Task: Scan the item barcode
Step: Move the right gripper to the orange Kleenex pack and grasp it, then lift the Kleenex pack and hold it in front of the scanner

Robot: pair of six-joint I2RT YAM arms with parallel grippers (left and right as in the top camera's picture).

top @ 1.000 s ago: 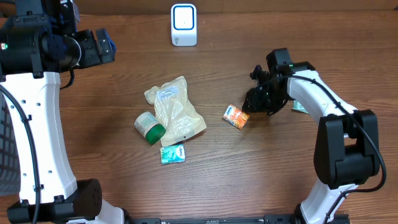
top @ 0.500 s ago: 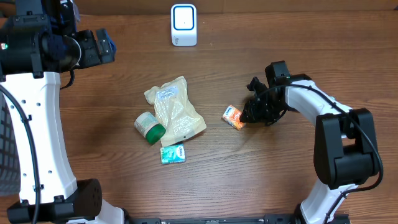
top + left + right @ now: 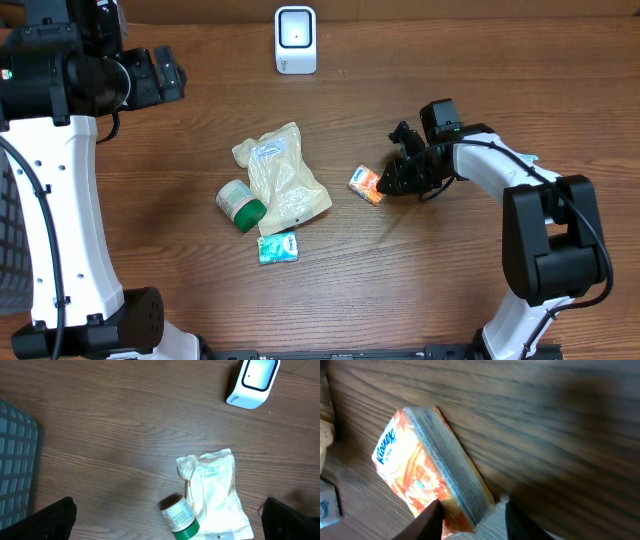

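Kleenex pack (image 3: 366, 184) lies on the table (image 3: 450, 290), just right of the beige pouch (image 3: 285, 180) — right gripper (image 3: 472, 522) straddles its end, fingers narrowed, whether clamped I can't tell. Left gripper (image 3: 170, 522) hangs empty — fingers spread wide.

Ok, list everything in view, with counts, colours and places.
scanner: one, white, far edge, centre
pouch: one, beige, mid-table
bottle: one, white with green cap, lying at the pouch's left
small packet: one, teal, near side of the pouch
tissue pack: one, orange, right of the pouch
basket: one, grey, left edge
table: one, brown wood
left gripper: one, black, open, far left
right gripper: one, black, straddling the tissue pack's end; grip unclear
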